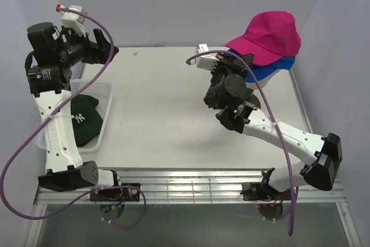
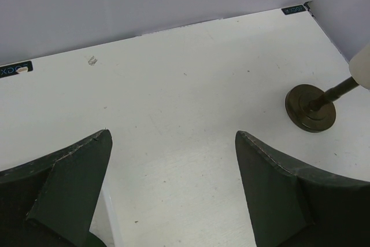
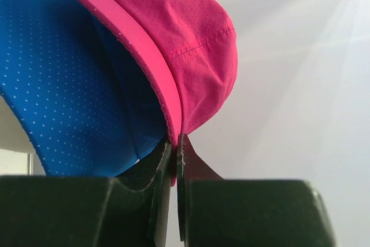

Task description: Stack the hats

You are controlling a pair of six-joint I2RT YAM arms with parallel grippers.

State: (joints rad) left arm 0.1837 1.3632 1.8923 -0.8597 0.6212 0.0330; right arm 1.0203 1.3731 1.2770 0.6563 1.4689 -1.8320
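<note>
Magenta fabric tops the pile: the magenta cap [image 1: 269,36] sits over the blue cap [image 1: 272,72] at about 2 o'clock on the table [image 1: 167,102], raised above the surface, with its brim pointing toward 9 o'clock. The right gripper [image 1: 241,61] reaches in from 5 o'clock, and its wrist view shows the jaws clenched together on the thin edge of the magenta brim (a sliver of pink shows between the fingers), the blue cap's dotted underside just beside them at 10 o'clock. The green cap [image 1: 85,120], white NY logo up, lies in the white basket [image 1: 107,92] at 8 o'clock, partly hidden by the left arm. The left gripper [image 2: 173,137] hangs over the table's 10 o'clock corner, jaws spread wide and grasping nothing; a dark round base [image 2: 310,108] stands at 3 o'clock in its view.
</note>
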